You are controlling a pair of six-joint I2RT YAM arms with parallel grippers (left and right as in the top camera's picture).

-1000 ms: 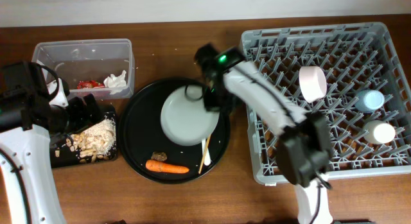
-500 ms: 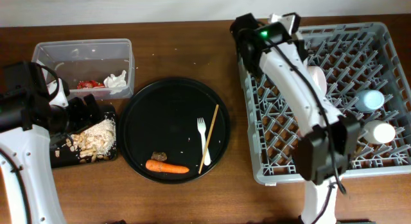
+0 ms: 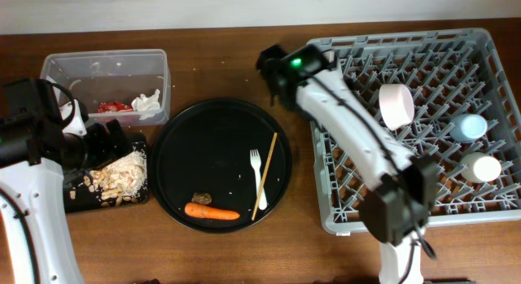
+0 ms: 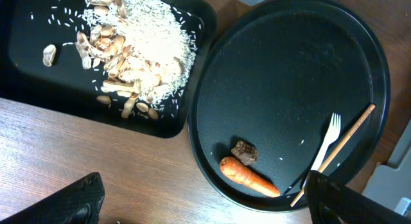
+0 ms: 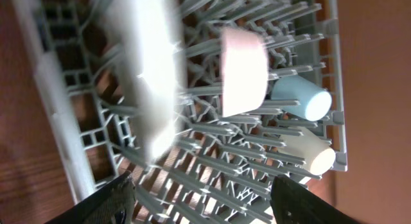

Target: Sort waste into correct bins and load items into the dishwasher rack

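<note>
The left gripper (image 4: 204, 185) hangs with its jaws spread wide and nothing between them, above the seam where the shallow black rectangular tray (image 4: 38, 83) meets the large round black tray (image 3: 212, 146). A heap of beige crumbly food scraps (image 4: 138, 51) covers part of the rectangular tray, at the left of the overhead frame. Just above it, in the upper left, the clear plastic rectangular tub (image 3: 106, 56) holds a red wrapper (image 3: 114, 107) beside crumpled white tissue (image 3: 148, 103).

On the round tray in the centre, a white plastic fork (image 3: 258, 180) lies close against a thin wooden chopstick (image 3: 269, 160), with an orange carrot (image 3: 212, 211) and a small brown lump (image 3: 202, 198) near the lower rim.

The right gripper (image 5: 200, 185) is also spread wide and empty, its arm reaching across the left edge of the large grey plastic dishwasher rack (image 3: 456, 178) at the right. In the right wrist view a pale grey plate-bowl (image 5: 151, 76), blurred, stands on edge among the pegs. A pink bowl (image 5: 244, 70) stands on edge beside it, and further on a small light-blue cup (image 5: 302, 99) and a white cup (image 5: 311, 153) lie near the far wall.
</note>
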